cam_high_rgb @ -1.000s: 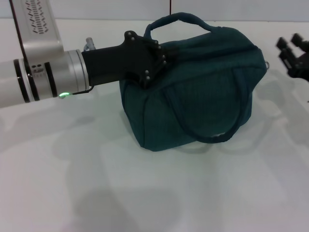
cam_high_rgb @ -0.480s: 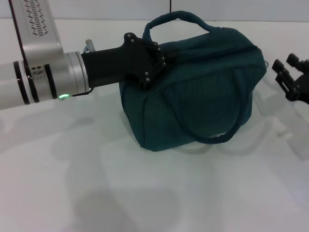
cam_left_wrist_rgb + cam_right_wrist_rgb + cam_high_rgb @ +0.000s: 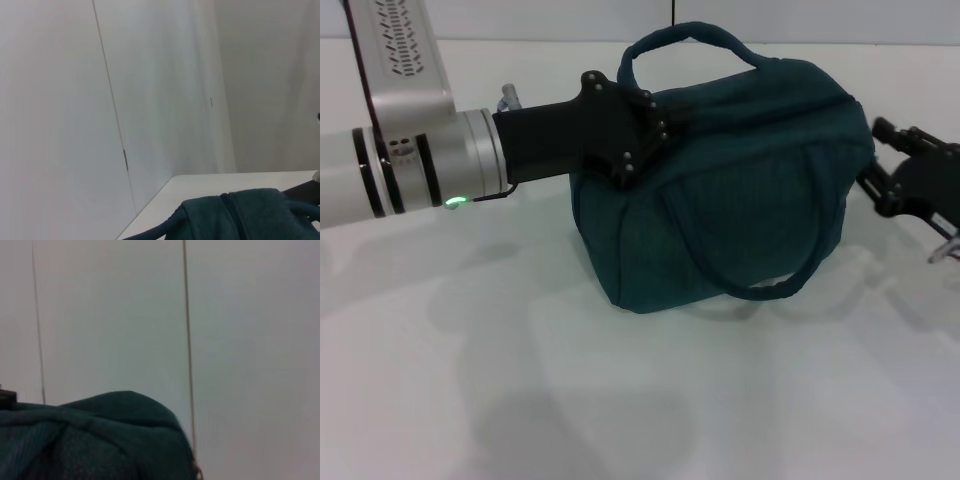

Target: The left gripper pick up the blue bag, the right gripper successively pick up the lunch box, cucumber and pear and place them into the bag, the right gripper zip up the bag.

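Table (image 3: 620, 400), white and broad, carries everything in front of me. On it sits the blue bag (image 3: 720, 190), bulging and upright, one loop handle (image 3: 690, 40) standing up over its top and the other handle (image 3: 790, 270) hanging down the near side. From my left wrist camera the bag (image 3: 235, 215) shows only as a dark teal hump against the pale wall (image 3: 60, 100); from my right wrist camera it (image 3: 90, 440) shows the same way, with a small metal ring (image 3: 198, 473) at its end.

My left arm reaches in level from my left, silver wrist (image 3: 410, 165) with a green light (image 3: 452, 201) glowing on its underside, black body stretched straight toward the bag. My left gripper (image 3: 655, 120) is pressed into the bag's upper left corner, the fabric bunching around it; the fingertips are buried there, so I cannot tell whether they clamp the cloth or stand apart.

My right gripper (image 3: 880, 165) comes in from my right, held low and level, just beside the bag's right end. Its two black fingers (image 3: 882, 128) stand apart with nothing between them.

I can read no writing or label on the bag or on either arm; the pattern of slots on my left arm's upper shell (image 3: 395, 30) is no lettering.
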`<act>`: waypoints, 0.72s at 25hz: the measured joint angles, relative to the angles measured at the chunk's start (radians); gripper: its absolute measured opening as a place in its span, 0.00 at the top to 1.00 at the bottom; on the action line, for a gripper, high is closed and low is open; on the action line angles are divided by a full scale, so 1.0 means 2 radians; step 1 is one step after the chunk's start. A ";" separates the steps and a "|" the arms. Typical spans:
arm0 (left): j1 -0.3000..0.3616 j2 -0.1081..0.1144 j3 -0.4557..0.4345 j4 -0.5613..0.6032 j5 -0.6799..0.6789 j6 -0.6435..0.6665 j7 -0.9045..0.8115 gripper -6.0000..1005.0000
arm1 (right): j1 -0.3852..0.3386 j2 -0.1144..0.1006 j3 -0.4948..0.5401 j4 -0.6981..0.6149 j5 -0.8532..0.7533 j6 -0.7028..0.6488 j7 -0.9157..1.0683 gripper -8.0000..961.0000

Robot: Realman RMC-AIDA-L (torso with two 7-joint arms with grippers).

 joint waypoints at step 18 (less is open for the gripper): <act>0.000 0.000 -0.003 0.000 -0.001 -0.002 0.000 0.98 | -0.032 -0.001 0.059 -0.004 -0.022 -0.021 -0.003 0.61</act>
